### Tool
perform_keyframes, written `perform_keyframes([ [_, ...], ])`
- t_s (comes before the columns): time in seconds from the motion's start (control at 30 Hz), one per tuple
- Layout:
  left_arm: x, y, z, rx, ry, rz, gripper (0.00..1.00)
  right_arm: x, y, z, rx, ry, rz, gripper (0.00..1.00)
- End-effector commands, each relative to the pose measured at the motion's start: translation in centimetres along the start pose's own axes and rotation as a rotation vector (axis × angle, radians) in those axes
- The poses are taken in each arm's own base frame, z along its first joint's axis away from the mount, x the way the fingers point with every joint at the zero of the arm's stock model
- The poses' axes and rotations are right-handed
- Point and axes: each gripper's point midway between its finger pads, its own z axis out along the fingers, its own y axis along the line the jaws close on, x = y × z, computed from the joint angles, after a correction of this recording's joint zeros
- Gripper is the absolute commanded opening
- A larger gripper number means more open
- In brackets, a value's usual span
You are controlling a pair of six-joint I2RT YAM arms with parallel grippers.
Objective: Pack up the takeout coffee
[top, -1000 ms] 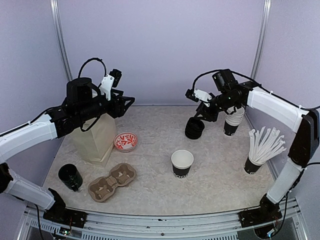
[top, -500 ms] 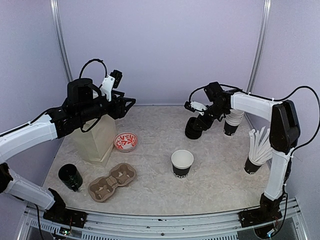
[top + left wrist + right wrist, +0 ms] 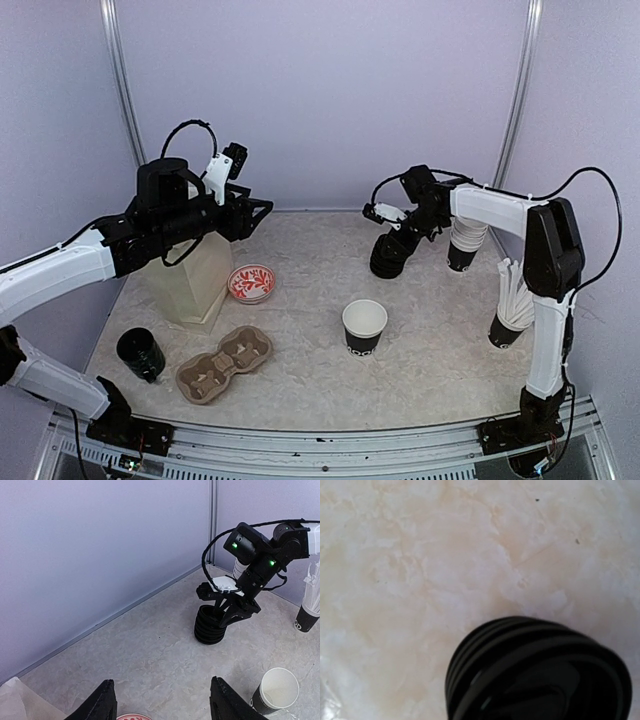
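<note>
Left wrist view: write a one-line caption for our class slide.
Right arm's jaws at the stack of black lids; the open takeout cup stands lidless nearby.

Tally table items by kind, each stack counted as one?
Single black cups: 3 - white-lined cup, dark cup, cup of sticks
Nested cup stack: 1
Lid stack: 1
Paper bag: 1
Cup carrier: 1
Red-patterned dish: 1
Total: 8

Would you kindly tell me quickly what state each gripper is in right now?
Left gripper: open, empty.
Right gripper: at the lid stack; grip cannot be told.
</note>
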Motion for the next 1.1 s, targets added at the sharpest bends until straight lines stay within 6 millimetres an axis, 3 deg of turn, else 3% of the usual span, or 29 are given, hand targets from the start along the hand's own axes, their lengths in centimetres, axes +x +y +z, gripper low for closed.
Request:
perform_keyframes([
  [0.0,1.0,-0.6,0.3,0.016,0.036,0.019,0.63,0.2,-0.2,0.8,-0.018,0.02,0.021,0.41],
  [0.27,1.3,-0.8,0.3,0.016,0.044,0.029,0.63,0.5,-0.1,1.4,-0.032,0.039,0.044,0.26],
  [0.57,1.3,-0.9,0.4,0.021,0.044,0.033,0.63,-0.7,0.6,-1.0,-0.058,0.008,0.073,0.07],
  [0.73,0.6,-0.8,0.1,0.015,0.015,0.041,0.61,-2.0,1.6,-4.2,-0.083,-0.049,0.072,0.04],
  [0.87,-3.3,-1.6,-1.7,0.03,-0.139,0.049,0.65,-4.5,3.9,-8.3,-0.174,-0.18,0.038,0.04],
  [0.97,-6.4,-3.5,-3.8,0.068,-0.266,0.074,0.71,-7.0,6.2,-12.1,-0.272,-0.332,0.008,0.03],
  [1.07,-8.0,-4.5,-4.6,0.079,-0.316,0.085,0.75,-8.1,6.5,-13.6,-0.283,-0.388,-0.002,0.02],
])
